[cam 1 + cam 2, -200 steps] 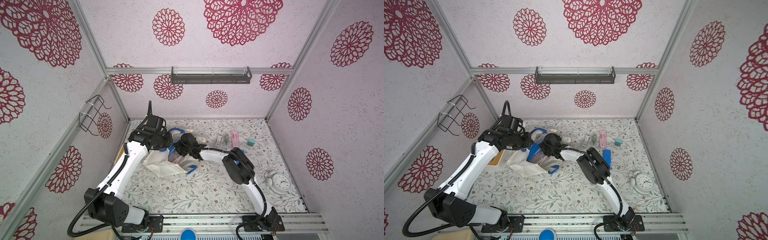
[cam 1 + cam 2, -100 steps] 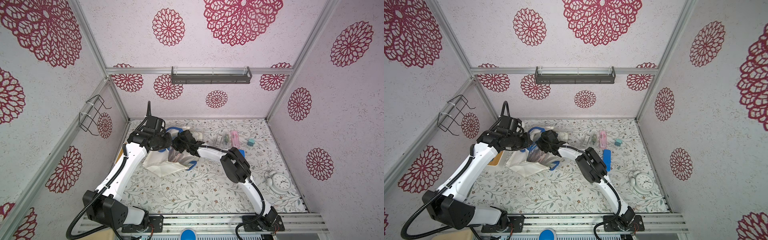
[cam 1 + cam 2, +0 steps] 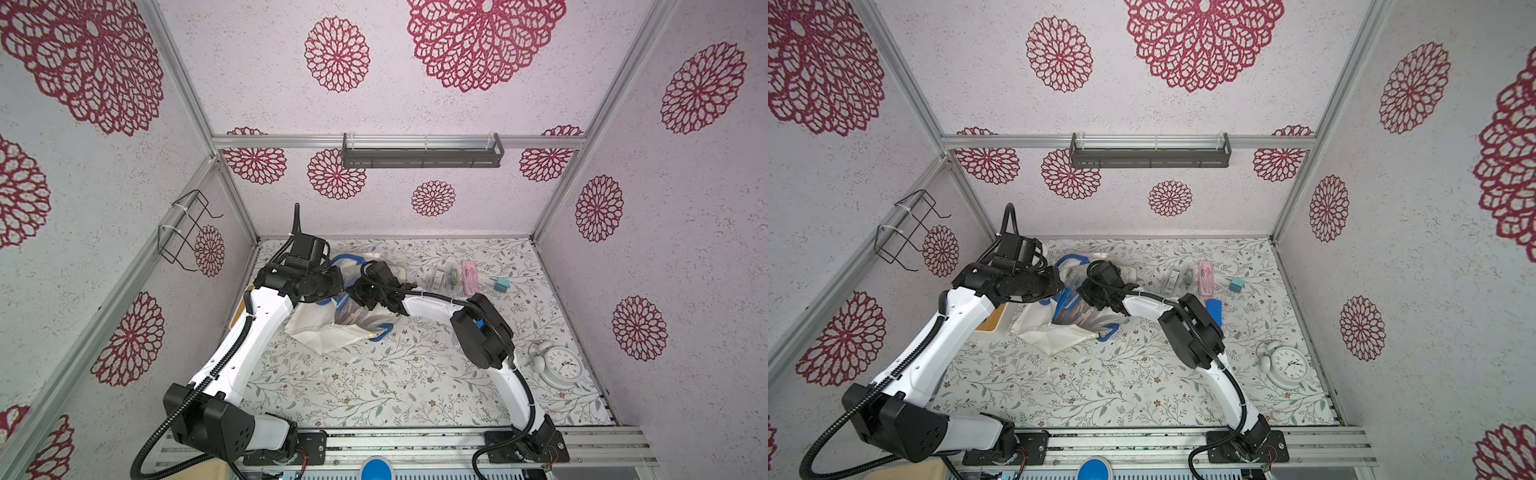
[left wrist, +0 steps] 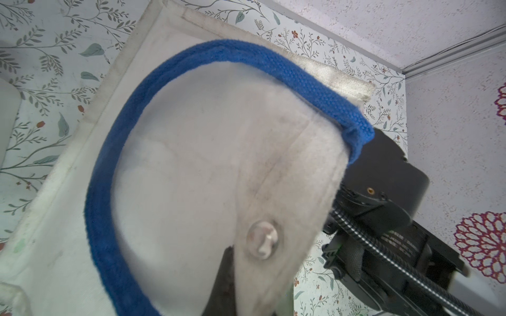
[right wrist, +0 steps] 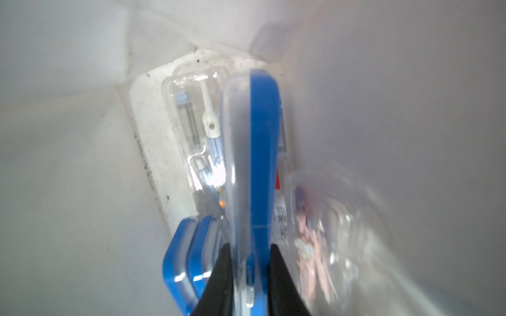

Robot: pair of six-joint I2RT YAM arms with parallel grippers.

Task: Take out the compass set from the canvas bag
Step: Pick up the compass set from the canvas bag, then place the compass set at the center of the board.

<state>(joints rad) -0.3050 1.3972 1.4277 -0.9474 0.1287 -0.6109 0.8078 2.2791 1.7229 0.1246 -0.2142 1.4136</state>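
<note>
Reaching into canvas bag, my right gripper pinches compass set, long axis pointing deeper; left gripper clamps rim.

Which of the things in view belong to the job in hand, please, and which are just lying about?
Job: canvas bag; blue-backed clear case held inside it, likely a compass set.
Lying about: pink case, clear packs, blue case, teal box, alarm clock, wall shelf.
</note>
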